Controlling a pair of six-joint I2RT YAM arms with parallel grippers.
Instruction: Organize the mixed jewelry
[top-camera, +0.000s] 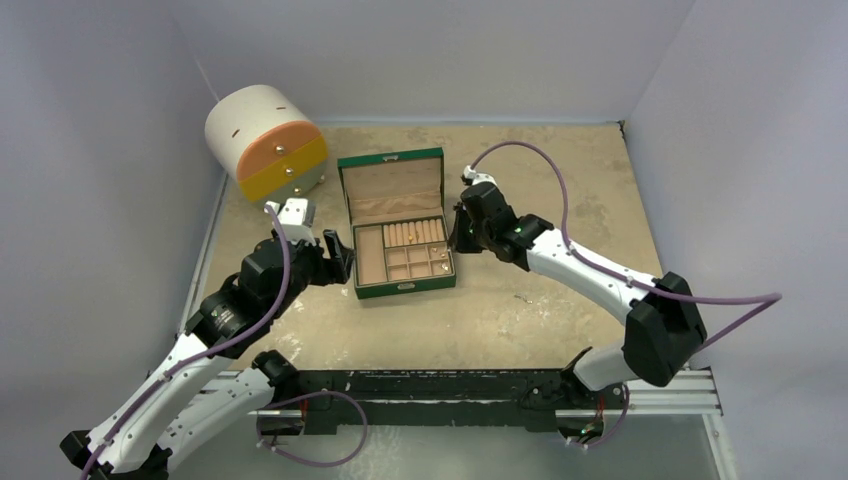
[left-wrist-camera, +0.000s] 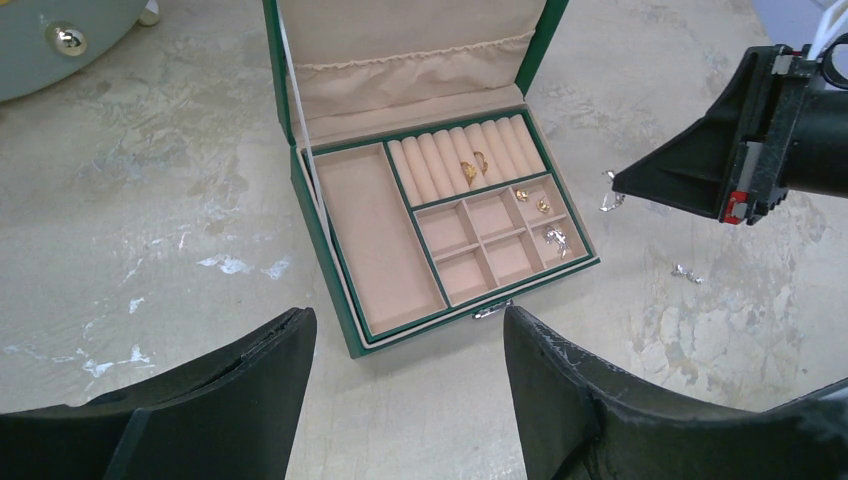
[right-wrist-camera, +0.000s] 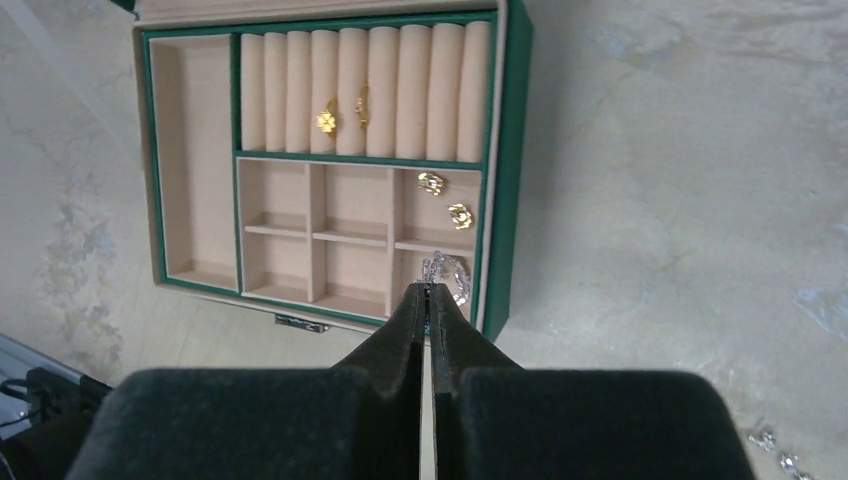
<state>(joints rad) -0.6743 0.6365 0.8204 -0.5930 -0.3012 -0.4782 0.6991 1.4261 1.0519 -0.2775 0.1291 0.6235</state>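
R claw (right-wrist-camera: 428, 292) pinches tiny silver earring (left-wrist-camera: 611, 199) by box's (top-camera: 405, 289) side facing desk's (top-camera: 560, 320) right edge; thin grip, may slip. L claw (left-wrist-camera: 408, 325) spread.

the left arm (top-camera: 170, 375) and right arm (top-camera: 585, 272) are wearing white shells with matte black joints. a purple cable (top-camera: 520, 144) is trailing along each. green lights (top-camera: 518, 232) are glowing on the right arm. the black wedge fingers (left-wrist-camera: 240, 395) are showing pale scuffs; the right gripper (left-wrist-camera: 618, 186) is carrying a red tab (left-wrist-camera: 735, 208).
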